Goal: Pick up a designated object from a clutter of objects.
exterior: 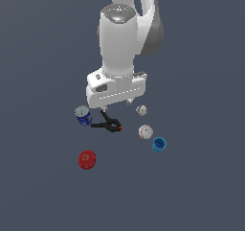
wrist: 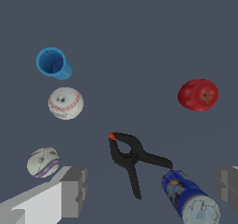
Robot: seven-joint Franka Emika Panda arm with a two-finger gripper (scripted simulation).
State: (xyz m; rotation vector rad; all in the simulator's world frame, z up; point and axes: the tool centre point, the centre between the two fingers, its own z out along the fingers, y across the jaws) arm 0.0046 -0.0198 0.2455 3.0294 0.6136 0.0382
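The black spring clamp (exterior: pixel 109 124) lies flat on the grey floor with its two handles splayed and a small orange-red jaw tip. In the wrist view the clamp (wrist: pixel 132 158) lies between my fingers, its handles pointing toward the blue can. My gripper (exterior: pixel 116 105) hangs above and just behind the clamp, apart from it. It is open and empty; in the wrist view the gripper (wrist: pixel 151 188) shows two grey fingertips (wrist: pixel 74 190) spread wide.
A blue can with a silver top (exterior: pixel 83 115) (wrist: pixel 188 200) stands close beside the clamp's handles. Two whitish balls (exterior: pixel 141 110) (exterior: pixel 145 132), a light-blue cup (exterior: pixel 159 144) (wrist: pixel 53 63) and a red round object (exterior: pixel 87 159) (wrist: pixel 198 95) lie around.
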